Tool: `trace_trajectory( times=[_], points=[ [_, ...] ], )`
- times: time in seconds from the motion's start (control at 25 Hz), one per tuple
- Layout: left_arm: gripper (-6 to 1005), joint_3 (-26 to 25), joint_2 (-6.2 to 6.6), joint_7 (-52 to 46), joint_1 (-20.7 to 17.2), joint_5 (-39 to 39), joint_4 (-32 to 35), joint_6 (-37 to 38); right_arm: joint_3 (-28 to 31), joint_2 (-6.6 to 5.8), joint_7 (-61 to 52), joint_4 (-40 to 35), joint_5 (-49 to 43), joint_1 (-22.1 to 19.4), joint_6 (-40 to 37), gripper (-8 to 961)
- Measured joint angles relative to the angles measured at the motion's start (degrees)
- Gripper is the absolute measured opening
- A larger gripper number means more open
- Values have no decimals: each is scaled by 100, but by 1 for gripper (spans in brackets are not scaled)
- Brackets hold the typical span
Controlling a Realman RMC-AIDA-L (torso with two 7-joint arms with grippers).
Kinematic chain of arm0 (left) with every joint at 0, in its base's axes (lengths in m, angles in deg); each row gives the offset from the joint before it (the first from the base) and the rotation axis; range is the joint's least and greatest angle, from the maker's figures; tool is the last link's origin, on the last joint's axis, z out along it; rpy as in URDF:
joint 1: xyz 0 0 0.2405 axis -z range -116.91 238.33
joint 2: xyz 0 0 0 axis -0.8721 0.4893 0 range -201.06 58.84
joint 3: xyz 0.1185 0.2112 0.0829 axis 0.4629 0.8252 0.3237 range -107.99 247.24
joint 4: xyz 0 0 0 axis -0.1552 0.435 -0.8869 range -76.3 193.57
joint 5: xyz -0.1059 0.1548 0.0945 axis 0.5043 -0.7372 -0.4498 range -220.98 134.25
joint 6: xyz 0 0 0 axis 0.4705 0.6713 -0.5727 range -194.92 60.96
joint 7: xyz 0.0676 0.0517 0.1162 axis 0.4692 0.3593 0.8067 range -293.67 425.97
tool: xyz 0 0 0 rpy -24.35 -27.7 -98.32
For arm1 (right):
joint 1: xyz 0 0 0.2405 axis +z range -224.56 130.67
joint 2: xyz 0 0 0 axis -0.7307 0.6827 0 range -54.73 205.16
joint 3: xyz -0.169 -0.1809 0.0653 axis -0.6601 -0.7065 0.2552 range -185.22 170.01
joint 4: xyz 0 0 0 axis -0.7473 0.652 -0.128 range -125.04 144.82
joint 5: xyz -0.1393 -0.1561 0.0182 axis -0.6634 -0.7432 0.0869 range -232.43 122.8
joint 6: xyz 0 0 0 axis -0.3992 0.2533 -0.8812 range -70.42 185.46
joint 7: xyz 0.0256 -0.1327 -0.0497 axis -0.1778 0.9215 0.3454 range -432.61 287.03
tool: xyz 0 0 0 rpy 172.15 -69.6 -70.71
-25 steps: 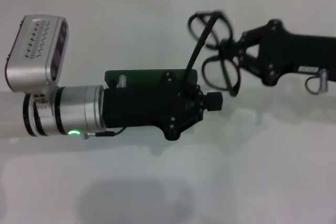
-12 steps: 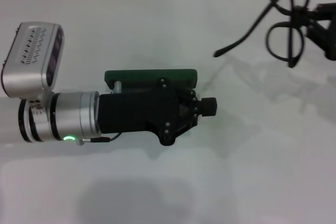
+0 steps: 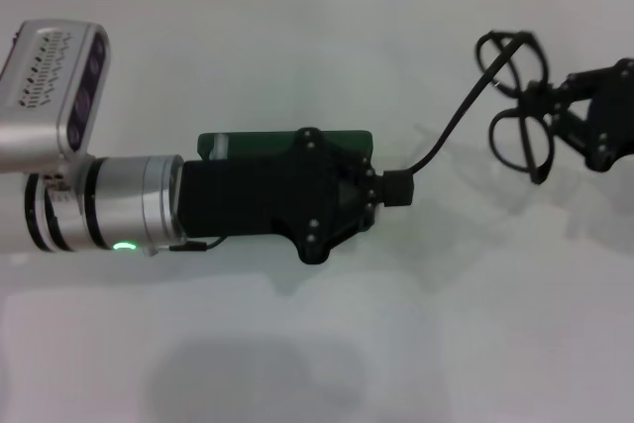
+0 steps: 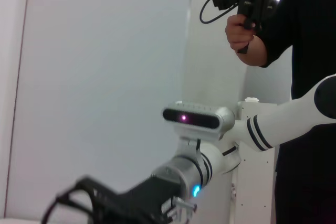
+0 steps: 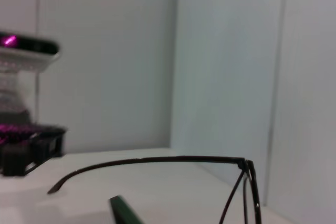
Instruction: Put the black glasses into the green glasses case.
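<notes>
The black glasses hang in the air at the right, one temple arm stretched out toward the left arm. My right gripper is shut on their bridge and comes in from the right edge. The green glasses case lies on the table at the centre, mostly hidden under my left gripper, which is shut with nothing seen in it. The temple's tip ends just beside the left fingertips. In the right wrist view the glasses' temple reaches out above a corner of the case.
A white table spreads all around, with a wall along its far edge. In the left wrist view a person in black stands behind the robot holding a camera.
The right gripper carried the glasses from beside the case out to the far right, then came back leftward and lower. The left arm shifted slightly left over the case.
</notes>
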Motion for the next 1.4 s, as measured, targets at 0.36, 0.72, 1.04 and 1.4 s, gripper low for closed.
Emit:
trace_trajectory(
  times=[0.36, 0.72, 1.04, 1.4],
  points=[
    [20, 21, 2, 238, 78, 193, 8, -77, -432, 160, 3, -28, -44, 161, -145, 41],
    [22, 26, -25, 231, 51, 176, -41, -84, -417, 172, 3, 8, 248, 373, -395, 40],
    [23, 26, -51, 263, 230, 195, -273, -87, -431, 200, 3, 32, 335, 467, -413, 40],
    [25, 25, -70, 282, 328, 196, -412, -87, -451, 223, 66, 196, 349, 624, -420, 40]
  ],
)
